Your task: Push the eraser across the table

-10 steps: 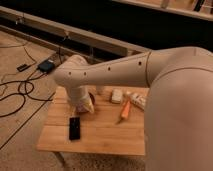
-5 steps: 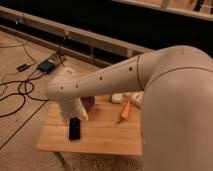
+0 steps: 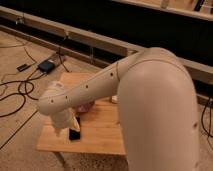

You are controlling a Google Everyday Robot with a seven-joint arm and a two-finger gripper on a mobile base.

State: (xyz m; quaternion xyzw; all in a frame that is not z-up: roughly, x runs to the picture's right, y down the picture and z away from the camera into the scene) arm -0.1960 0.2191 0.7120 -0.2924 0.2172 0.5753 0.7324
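The table (image 3: 102,134) is small, with a light wooden plank top. The eraser (image 3: 75,135), a flat black slab, lies near its front left edge, and only its near end shows. My gripper (image 3: 68,125) is at the end of the white arm, low over the table's left side, right over the eraser's far end. It does not touch the eraser. A purple bowl (image 3: 84,107) shows partly behind the arm.
My white arm (image 3: 155,100) fills the right half of the view and hides the table's right side. A small white block (image 3: 114,99) peeks out at the table's back. Cables (image 3: 20,90) and a dark box (image 3: 46,66) lie on the floor at left.
My arm has swung down and to the left, so the gripper now sits over the eraser. The eraser still lies near the front left edge.
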